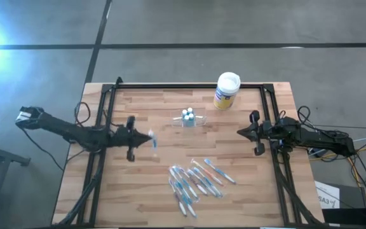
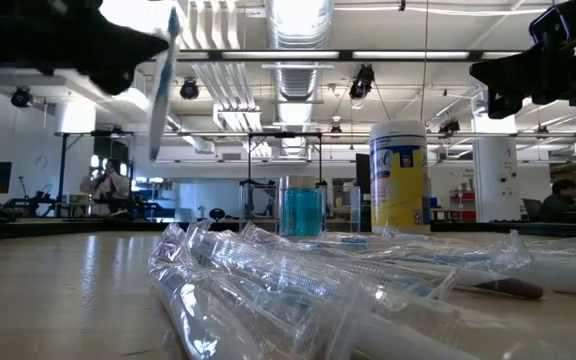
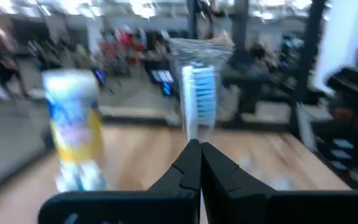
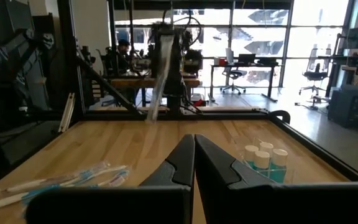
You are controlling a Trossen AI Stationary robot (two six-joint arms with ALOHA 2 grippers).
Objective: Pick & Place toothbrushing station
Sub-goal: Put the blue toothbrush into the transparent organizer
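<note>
Left hand (image 1: 150, 140) pinching thin plastic-wrapped blue-bristled toothbrush (image 3: 197, 99)

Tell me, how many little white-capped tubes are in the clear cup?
4 tubes show, bunched upright inside the clear cup on the table's far middle, beside the yellow canister. More could hide behind them.

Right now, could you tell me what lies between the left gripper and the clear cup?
In the high view, only bare wooden table separates the left gripper, shut on a wrapped toothbrush, from the clear cup.
</note>
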